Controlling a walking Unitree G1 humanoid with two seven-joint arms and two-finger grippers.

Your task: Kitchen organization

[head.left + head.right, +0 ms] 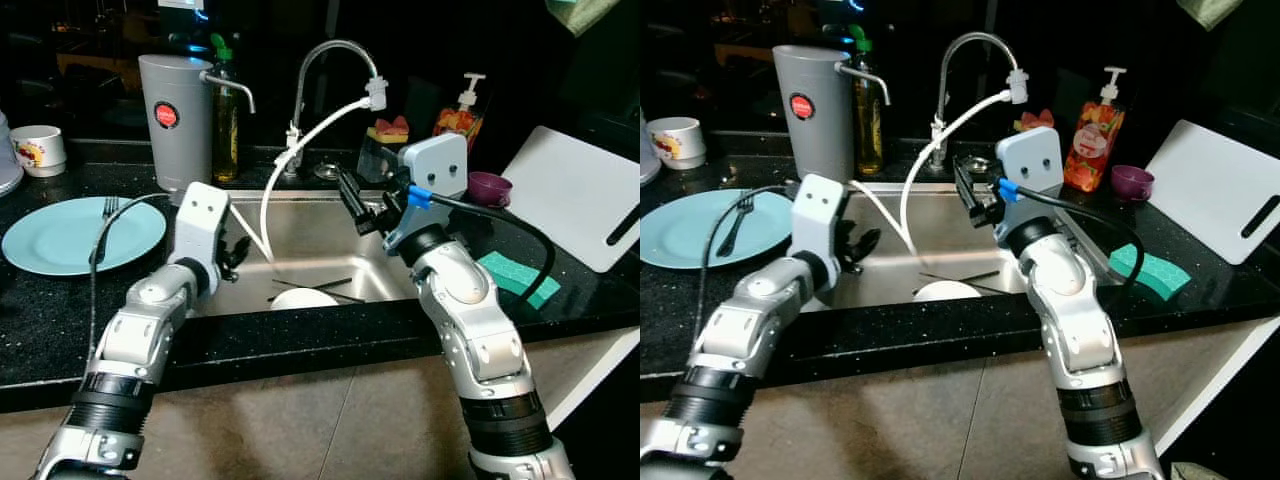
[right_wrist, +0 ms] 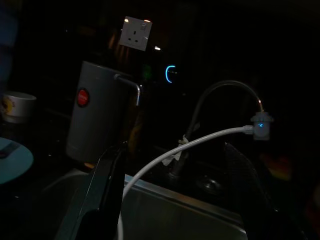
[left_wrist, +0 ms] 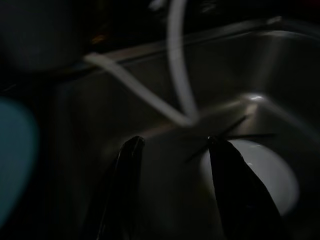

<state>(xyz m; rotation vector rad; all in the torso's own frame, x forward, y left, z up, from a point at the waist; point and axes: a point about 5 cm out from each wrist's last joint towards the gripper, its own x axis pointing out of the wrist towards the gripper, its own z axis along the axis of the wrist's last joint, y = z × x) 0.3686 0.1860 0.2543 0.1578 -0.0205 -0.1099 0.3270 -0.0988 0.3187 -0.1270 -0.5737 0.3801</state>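
Sink (image 1: 330, 215): steel basin set in a black counter. On its floor, near side, a white bowl (image 1: 303, 297); dark chopsticks (image 1: 320, 288) lie just beyond and partly across it. A white hose (image 1: 300, 150) runs down from the faucet (image 1: 335, 60) into the basin.

Left gripper (image 3: 172, 150): low over the left part of the basin, fingers spread apart, empty, the bowl and chopsticks at and beyond the right-hand finger in its wrist view.

Right gripper (image 1: 352, 200): raised above the far right of the basin, fingers wide apart, holding nothing, aimed toward the faucet and the grey dispenser (image 1: 175, 115).

Counter, left: blue plate (image 1: 60, 240) with a fork (image 1: 105, 222) on it; a mug (image 1: 38, 150) farther back. Counter, right: green sponge (image 1: 515, 275), purple cup (image 1: 488, 187), white cutting board (image 1: 575, 205), soap bottle (image 1: 460, 115).

Step in hand, as judged: moving the left gripper toward the blue plate and fork. Advice for the basin: descend clear of the hose; take the thin chopsticks first, fingers straddling them crosswise, since they overlap the bowl; grip the bowl by its rim afterwards.
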